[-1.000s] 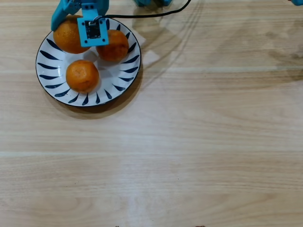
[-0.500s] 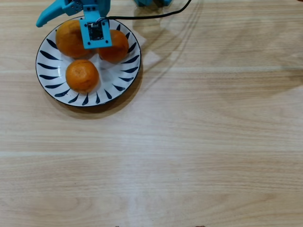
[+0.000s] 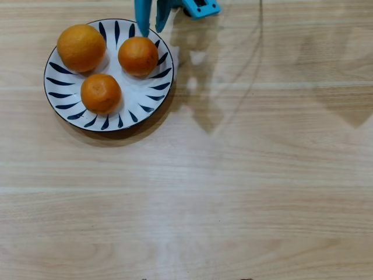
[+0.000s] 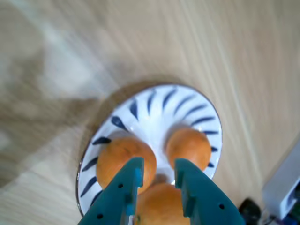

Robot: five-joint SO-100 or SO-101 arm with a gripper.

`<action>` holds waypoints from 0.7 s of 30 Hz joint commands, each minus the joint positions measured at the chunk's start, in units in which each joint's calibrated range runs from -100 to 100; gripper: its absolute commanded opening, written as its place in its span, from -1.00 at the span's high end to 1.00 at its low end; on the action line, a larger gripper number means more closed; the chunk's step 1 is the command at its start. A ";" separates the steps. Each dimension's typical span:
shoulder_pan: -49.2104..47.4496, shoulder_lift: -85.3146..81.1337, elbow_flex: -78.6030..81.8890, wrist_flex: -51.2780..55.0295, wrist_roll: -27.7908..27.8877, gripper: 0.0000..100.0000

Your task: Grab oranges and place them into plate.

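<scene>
All three round, dimpled orange citrus fruits are seen lying on the round white ceramic plate with dark blue petal strokes (image 3: 152, 93), which is set at the top left of the pale wooden table (image 3: 245, 175) in the overhead view. The larger, paler orange (image 3: 81, 47) is found at about 10 o'clock on the plate, a smaller deep-orange fruit (image 3: 138, 56) at about 1 o'clock, and the other small orange (image 3: 101, 93) near 7 o'clock; the three are kept slightly apart, none touching another in the overhead view. The teal two-finger gripper (image 3: 150, 26) is spotted at the plate's 1 o'clock rim, its tips just beside the 1 o'clock fruit. In the wrist view the gripper (image 4: 157, 171) is shown with its fingers parted by a narrow gap and nothing held between them, hanging above the plate (image 4: 154, 117). Below it, one orange (image 4: 123, 157) is seen to the left of the fingers, a second (image 4: 190, 146) to the right, and the third (image 4: 157, 206) at the bottom edge between the fingers. Soft shadows are cast across the table to the right of the plate.
</scene>
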 commanded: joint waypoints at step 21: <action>-14.79 -46.89 59.30 -10.60 10.68 0.95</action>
